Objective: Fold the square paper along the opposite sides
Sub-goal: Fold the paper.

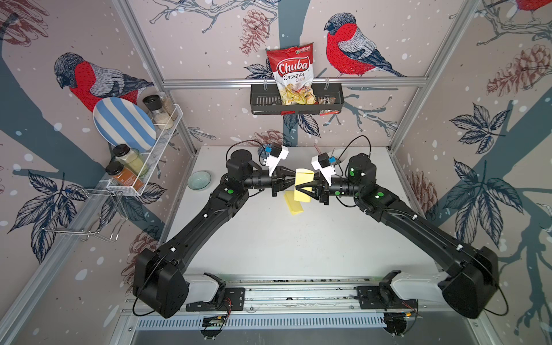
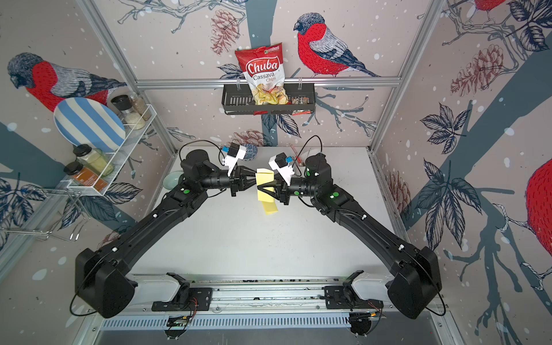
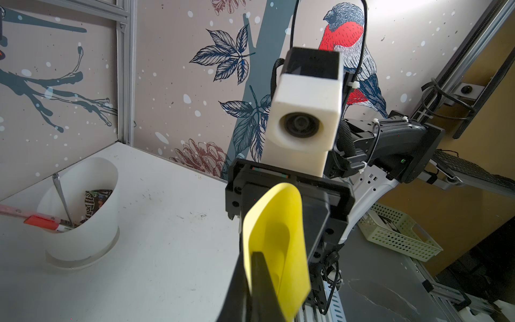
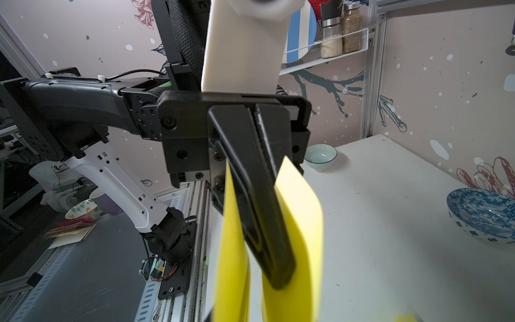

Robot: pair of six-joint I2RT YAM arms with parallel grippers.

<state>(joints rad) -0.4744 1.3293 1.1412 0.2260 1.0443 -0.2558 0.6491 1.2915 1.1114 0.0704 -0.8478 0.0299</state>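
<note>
The square paper [image 1: 303, 176] [image 2: 264, 176] is yellow and hangs in mid-air above the white table [image 1: 283, 239], bent into a loose U with its two halves facing each other. My left gripper [image 1: 294, 181] [image 3: 255, 259] is shut on one edge of the paper [image 3: 278, 223]. Opposite it, my right gripper [image 1: 296, 188] has its fingertips still part open at the lower part. In the right wrist view the two yellow layers [image 4: 301, 209] run down either side of the left gripper [image 4: 278, 278]. My own right jaws are almost out of frame there.
A second yellow paper [image 1: 294, 204], folded into a strip, lies on the table just below. A pale bowl [image 1: 199, 180] sits at the left edge, a blue patterned bowl [image 4: 482, 214] and a white cup with pens [image 3: 80, 212] at the back. A wire rack [image 1: 143, 155] hangs on the left wall.
</note>
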